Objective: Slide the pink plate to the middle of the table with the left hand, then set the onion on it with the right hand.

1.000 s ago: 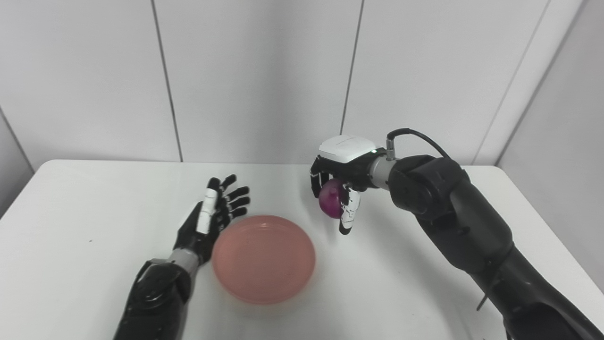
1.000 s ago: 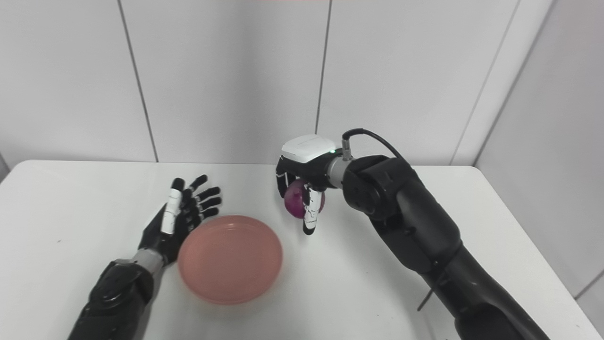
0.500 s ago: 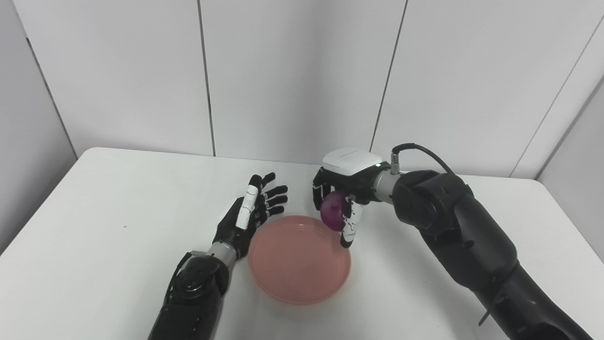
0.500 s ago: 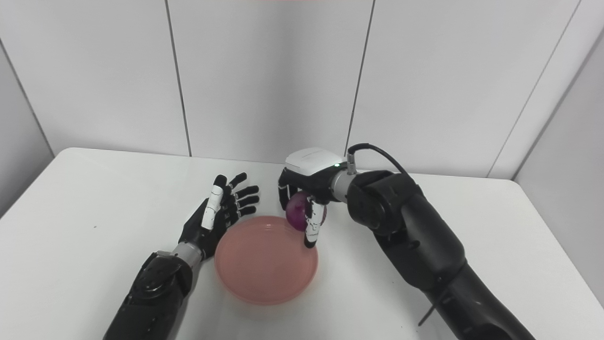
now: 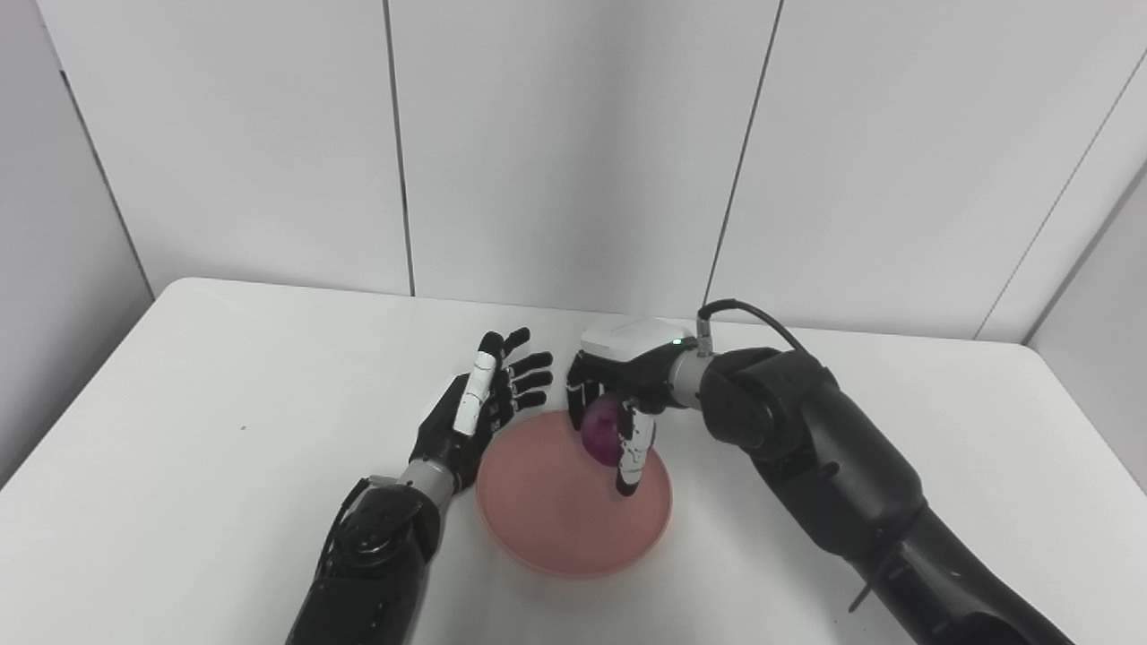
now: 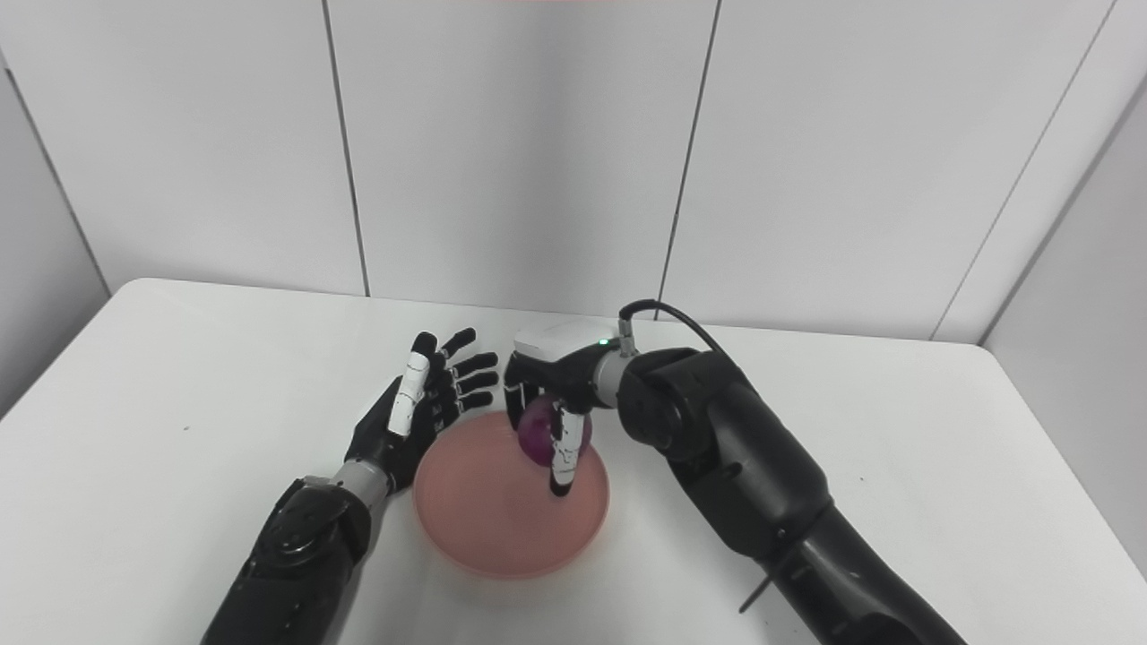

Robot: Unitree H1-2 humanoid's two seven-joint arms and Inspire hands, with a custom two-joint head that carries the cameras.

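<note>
A pink plate (image 5: 547,524) lies on the white table (image 5: 224,430) near its middle. My right hand (image 5: 614,403) is shut on a purple onion (image 5: 600,430) and holds it just over the far part of the plate. My left hand (image 5: 479,408) is open, fingers spread, and rests at the plate's left rim; I cannot tell whether it touches the rim. In the right eye view the onion (image 6: 535,430) sits above the plate (image 6: 488,520), with the right hand (image 6: 551,403) over it and the left hand (image 6: 421,408) beside it.
Grey wall panels (image 5: 573,143) stand behind the table's far edge. The table's right edge (image 5: 1089,421) is near the right arm. A black cable (image 5: 744,313) loops from the right wrist.
My right hand has carried the onion leftward and down, from beside the plate to over it. The camera view has shifted. The left hand stays open by the plate.
</note>
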